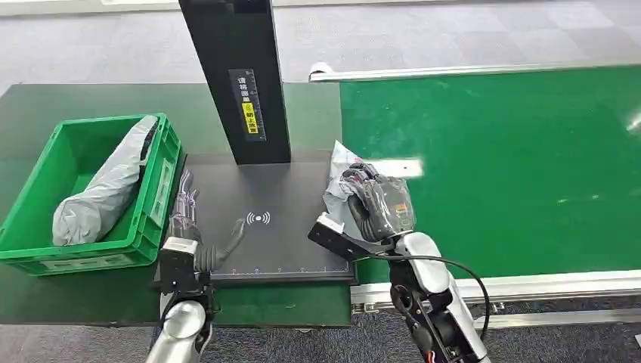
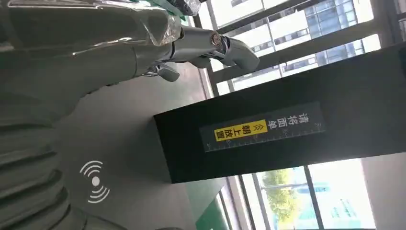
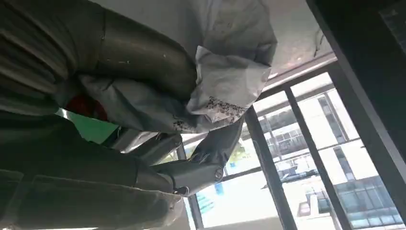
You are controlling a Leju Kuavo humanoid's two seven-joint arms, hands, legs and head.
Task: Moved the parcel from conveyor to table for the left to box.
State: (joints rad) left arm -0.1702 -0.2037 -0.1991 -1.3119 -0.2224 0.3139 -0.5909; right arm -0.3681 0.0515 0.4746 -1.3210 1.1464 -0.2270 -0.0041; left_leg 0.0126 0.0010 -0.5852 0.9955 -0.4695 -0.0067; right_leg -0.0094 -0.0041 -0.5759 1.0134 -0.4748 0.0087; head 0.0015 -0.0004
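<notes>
The right hand (image 1: 376,204) was closed around a crumpled grey parcel (image 1: 339,181), gripping it from above at the right edge of the black scanner pad (image 1: 264,227), with the silver right arm (image 1: 431,295) reaching up to it from below. In the right wrist view the thumb (image 3: 143,60) pressed against the parcel's wrinkled wrapping. The left hand (image 1: 193,227) lay at the pad's left edge, holding nothing, its fingers (image 1: 185,193) stretched forward and apart and the thumb (image 1: 230,242) angled out over the pad toward its wave mark.

Grey tiled floor (image 1: 469,34) lies beyond the bench, and tall windows (image 2: 306,28) (dark-framed) admit bright daylight.
</notes>
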